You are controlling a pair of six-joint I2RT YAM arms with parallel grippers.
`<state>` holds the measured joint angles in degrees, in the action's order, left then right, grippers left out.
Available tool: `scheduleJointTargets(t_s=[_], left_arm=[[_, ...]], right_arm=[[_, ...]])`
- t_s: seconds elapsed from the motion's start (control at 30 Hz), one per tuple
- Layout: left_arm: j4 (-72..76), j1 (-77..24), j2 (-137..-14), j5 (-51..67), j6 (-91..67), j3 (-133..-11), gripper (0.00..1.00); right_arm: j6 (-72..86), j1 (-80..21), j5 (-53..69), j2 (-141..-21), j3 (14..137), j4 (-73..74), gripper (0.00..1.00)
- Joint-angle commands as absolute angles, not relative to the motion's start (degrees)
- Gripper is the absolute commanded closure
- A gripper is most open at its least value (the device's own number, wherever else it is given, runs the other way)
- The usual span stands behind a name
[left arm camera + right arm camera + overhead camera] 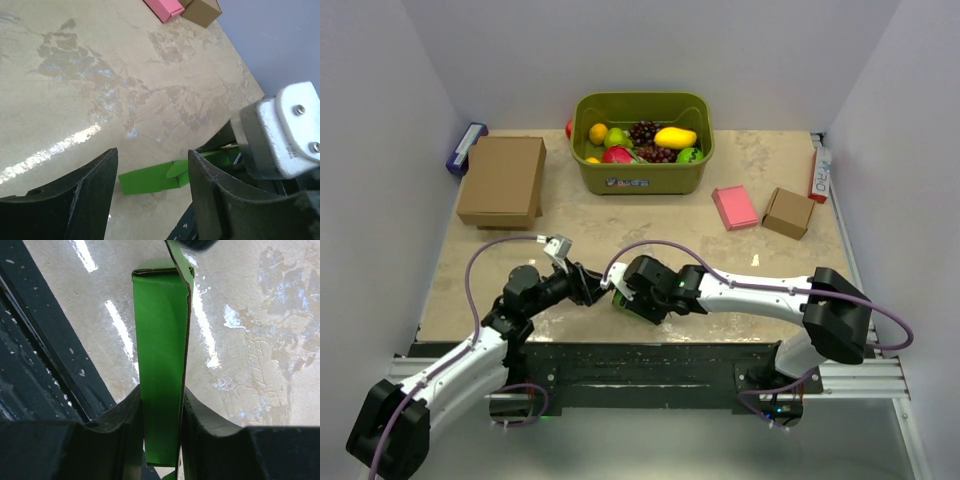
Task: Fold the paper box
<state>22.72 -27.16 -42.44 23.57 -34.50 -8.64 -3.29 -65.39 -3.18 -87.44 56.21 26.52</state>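
Note:
The bright green paper box (160,315) stands as a narrow folded block near the table's front edge, and my right gripper (161,392) is shut on its lower part. From above, only a sliver of the paper box (617,301) shows between the two gripper heads. My left gripper (152,152) is open. The paper box (147,181) lies just beyond its gap, with a rounded flap sticking out toward the right finger (215,195). In the overhead view the left gripper (600,286) sits close against the right gripper (632,296).
An olive basket (642,178) of toy fruit stands at the back centre. A large brown cardboard box (503,180) lies back left, a pink flat box (734,207) and a small brown box (788,212) back right. The black front rail (30,365) runs beside the box.

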Motion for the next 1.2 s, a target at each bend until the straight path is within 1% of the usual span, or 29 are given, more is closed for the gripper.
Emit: scheduleJointTargets(t_s=[0.0,0.2,0.43,0.53,0.7,0.9,1.17], left_arm=[[28.2,-29.0,-41.6,22.6,-31.1,-9.4,0.40],[28.7,-29.1,-38.7,24.7,-29.4,-6.9,0.41],[29.0,-29.4,-40.8,26.3,-26.9,-6.5,0.41],[29.4,-29.6,-40.9,26.5,-26.5,-6.4,0.38],[29.7,-30.0,-41.7,26.9,-26.3,-6.2,0.38],[29.9,-30.8,-41.8,26.9,-26.0,-6.2,0.42],[32.3,-31.2,-43.6,27.4,-25.2,-6.5,0.42]], right_arm=[[-4.1,-64.2,-2.1,-88.1,58.1,25.7,0.76],[-4.2,-63.5,-1.7,-88.9,58.4,25.7,0.76],[-4.2,-63.1,-1.2,-89.1,58.4,25.6,0.76],[-4.2,-63.0,-1.1,-89.3,58.4,25.7,0.76],[-4.2,-62.8,-1.1,-89.5,58.5,25.7,0.76],[-4.1,-62.8,-1.2,-89.6,58.6,25.8,0.76],[-4.2,-62.8,-0.8,-89.8,58.8,25.9,0.76]])
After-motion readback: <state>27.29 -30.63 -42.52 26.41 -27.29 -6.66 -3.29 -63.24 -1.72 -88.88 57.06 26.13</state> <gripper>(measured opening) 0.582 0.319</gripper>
